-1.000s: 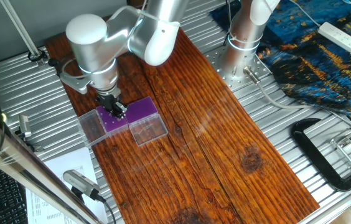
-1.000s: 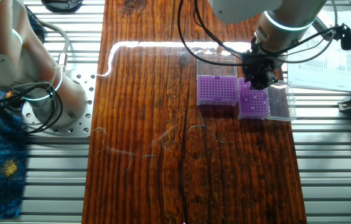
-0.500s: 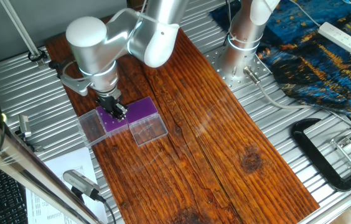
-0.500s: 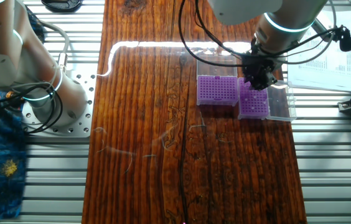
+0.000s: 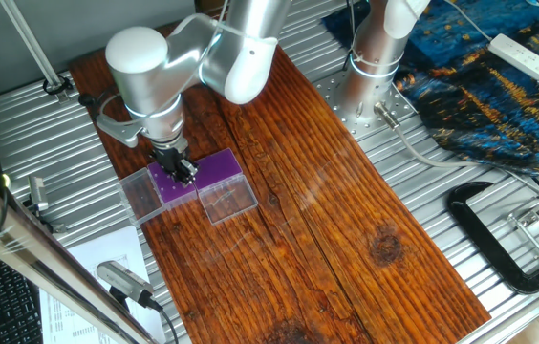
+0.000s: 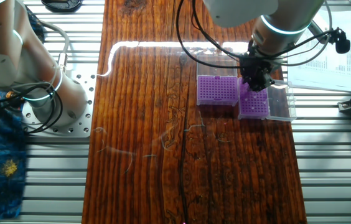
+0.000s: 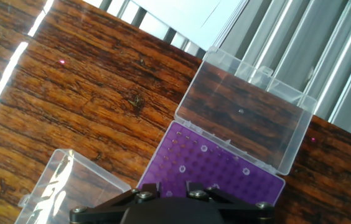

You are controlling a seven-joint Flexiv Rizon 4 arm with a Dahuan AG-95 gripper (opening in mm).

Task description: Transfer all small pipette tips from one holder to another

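Tabletop arrangement during tip transfer. The gripper (image 5: 183, 170) hangs directly over one of two purple-topped holders, its fingertips at or just above the perforated top; whether the fingers are apart or together cannot be told, since the hand view shows only the dark gripper body at its lower edge. In the other fixed view, the left holder (image 6: 217, 91) stands free, while the right holder (image 6: 254, 106) lies under the gripper (image 6: 254, 81). Both rest side by side on the wooden board (image 6: 144, 137), clear hinged lids folded open — one lid (image 7: 244, 117) appears in the hand view beyond the purple top. A few small pipette tips (image 7: 204, 149) show as pale dots scattered across that top.
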